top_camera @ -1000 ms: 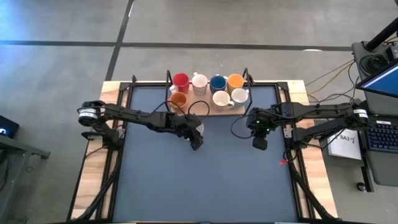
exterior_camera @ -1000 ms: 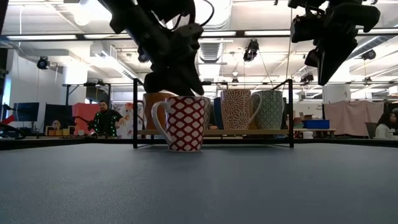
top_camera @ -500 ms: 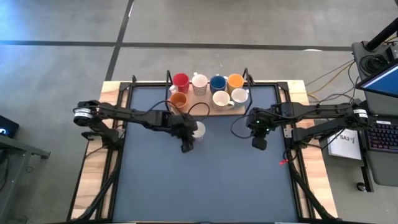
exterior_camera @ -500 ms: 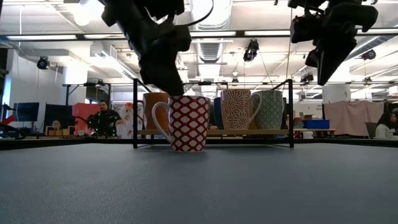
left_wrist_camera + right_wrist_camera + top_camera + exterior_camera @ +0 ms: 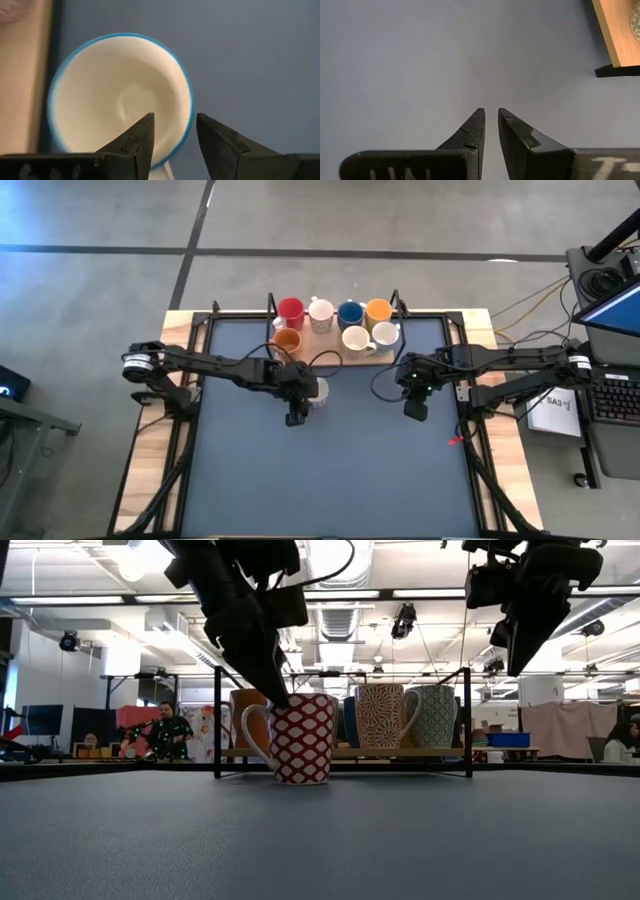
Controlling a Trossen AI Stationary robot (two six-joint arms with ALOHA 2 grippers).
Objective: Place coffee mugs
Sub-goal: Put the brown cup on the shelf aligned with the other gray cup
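Open-plan robotics lab: ceiling ducts, strip lights, monitors, concrete floor.
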